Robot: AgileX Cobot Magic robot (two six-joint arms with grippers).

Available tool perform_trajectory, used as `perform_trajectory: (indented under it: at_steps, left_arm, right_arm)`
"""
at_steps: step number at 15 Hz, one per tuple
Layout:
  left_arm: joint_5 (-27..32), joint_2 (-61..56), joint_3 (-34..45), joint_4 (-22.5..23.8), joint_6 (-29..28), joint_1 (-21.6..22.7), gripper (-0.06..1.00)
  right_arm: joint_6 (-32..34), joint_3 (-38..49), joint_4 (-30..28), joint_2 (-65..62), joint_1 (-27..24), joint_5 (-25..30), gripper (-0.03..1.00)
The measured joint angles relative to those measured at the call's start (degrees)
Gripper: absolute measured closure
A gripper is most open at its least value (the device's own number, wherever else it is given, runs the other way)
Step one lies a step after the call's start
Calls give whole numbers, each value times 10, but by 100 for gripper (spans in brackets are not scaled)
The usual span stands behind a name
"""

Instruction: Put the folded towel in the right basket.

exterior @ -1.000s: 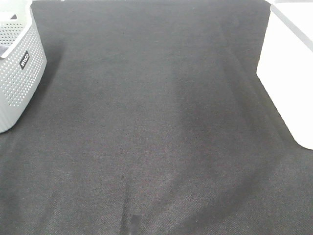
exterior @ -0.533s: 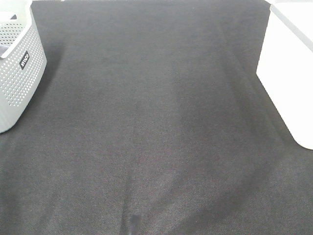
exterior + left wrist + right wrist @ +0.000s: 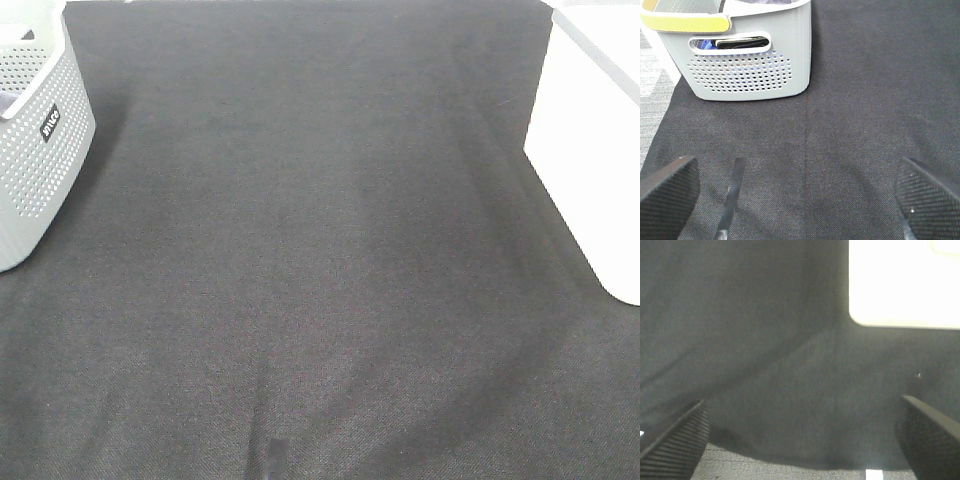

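Observation:
No folded towel lies on the black cloth (image 3: 320, 250). The right basket (image 3: 590, 130) is plain white at the right edge, and also shows in the right wrist view (image 3: 900, 285). My left gripper (image 3: 797, 200) is open and empty, well above the cloth, facing the grey perforated left basket (image 3: 750, 75). A dark folded cloth (image 3: 740, 43) shows through that basket's handle slot; I cannot tell whether it is the towel. My right gripper (image 3: 802, 442) is open and empty, facing the white basket. Neither gripper shows in the exterior high view.
The grey left basket (image 3: 40, 150) stands at the far left edge and has a yellow rim (image 3: 685, 22). The cloth's left edge meets grey floor (image 3: 650, 85) beside that basket. The cloth's near edge (image 3: 790, 460) shows under my right gripper.

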Motion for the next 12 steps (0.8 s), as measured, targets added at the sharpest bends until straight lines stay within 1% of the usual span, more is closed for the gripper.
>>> perform_trajectory:
  at_steps: [2, 4, 5, 6, 7, 9, 12]
  left_arm:
    - [0, 0, 0, 0, 0, 0, -4]
    - [0, 0, 0, 0, 0, 0, -4]
    - [0, 0, 0, 0, 0, 0, -4]
    - [0, 0, 0, 0, 0, 0, -4]
    - [0, 0, 0, 0, 0, 0, -4]
    - [0, 0, 0, 0, 0, 0, -4]
    - [0, 0, 0, 0, 0, 0, -4]
  right_arm:
    - [0, 22, 0, -62, 0, 21, 1]
    - [0, 22, 1, -66, 0, 32, 1]
    - [0, 23, 1, -66, 0, 23, 1]
    - [0, 34, 6, -66, 0, 0, 1]
    - [0, 42, 10, -66, 0, -11, 1]
    - [0, 43, 11, -66, 0, -15, 1]
    - [0, 43, 13, -66, 23, -17, 1]
